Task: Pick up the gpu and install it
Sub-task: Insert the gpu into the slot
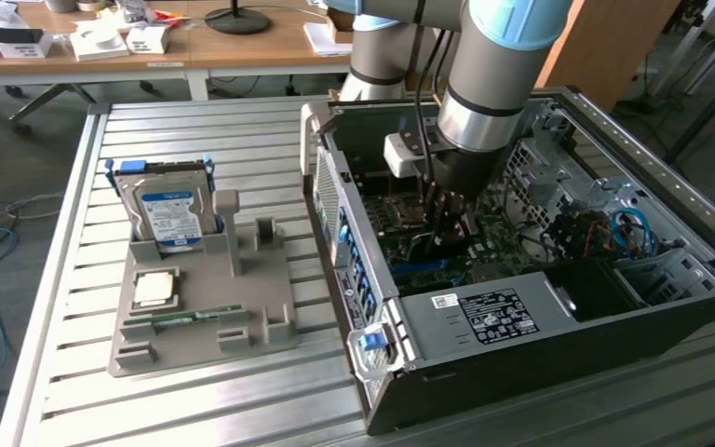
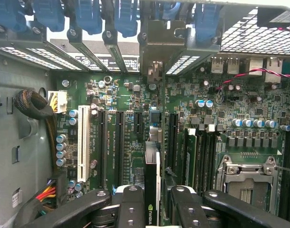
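Slatted metal table [image 1: 74, 307] with a grey parts stand [image 1: 253, 291] just beside an open computer case [image 1: 482, 313].

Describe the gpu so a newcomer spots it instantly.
Find the open computer case on the slatted table; inside lies the green motherboard. The gpu is the thin card standing edge-on over it, clamped in the end effector, marked by a green logo unlike the bare slots alongside.
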`<state>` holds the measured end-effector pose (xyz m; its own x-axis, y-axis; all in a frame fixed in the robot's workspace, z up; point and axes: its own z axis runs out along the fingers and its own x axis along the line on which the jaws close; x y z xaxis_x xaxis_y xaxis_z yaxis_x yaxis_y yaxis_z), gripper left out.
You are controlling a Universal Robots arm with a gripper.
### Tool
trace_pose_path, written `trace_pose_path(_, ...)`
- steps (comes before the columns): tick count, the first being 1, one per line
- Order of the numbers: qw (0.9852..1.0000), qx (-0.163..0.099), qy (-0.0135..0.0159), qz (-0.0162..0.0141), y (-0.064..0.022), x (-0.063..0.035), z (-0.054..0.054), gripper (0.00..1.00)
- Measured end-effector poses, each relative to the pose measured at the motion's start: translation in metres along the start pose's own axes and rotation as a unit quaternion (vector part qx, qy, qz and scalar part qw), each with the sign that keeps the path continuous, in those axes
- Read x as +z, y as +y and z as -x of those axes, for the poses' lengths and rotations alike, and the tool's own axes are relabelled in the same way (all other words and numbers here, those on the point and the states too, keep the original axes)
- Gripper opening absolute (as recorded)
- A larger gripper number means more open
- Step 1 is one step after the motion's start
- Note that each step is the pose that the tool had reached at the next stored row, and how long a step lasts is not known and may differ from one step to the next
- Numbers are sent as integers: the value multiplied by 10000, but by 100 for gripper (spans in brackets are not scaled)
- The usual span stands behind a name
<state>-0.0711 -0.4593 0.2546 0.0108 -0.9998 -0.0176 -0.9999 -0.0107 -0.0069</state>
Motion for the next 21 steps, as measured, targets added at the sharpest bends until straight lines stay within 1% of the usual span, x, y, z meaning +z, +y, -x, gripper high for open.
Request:
trace_pose_path(11,10000,87,0,-2,0,13,0,26)
trace_pose_path(18,10000,91,0,-2,0,14,0,26)
trace_pose_path(21,9999,146,0,-3,0,18,-1,26)
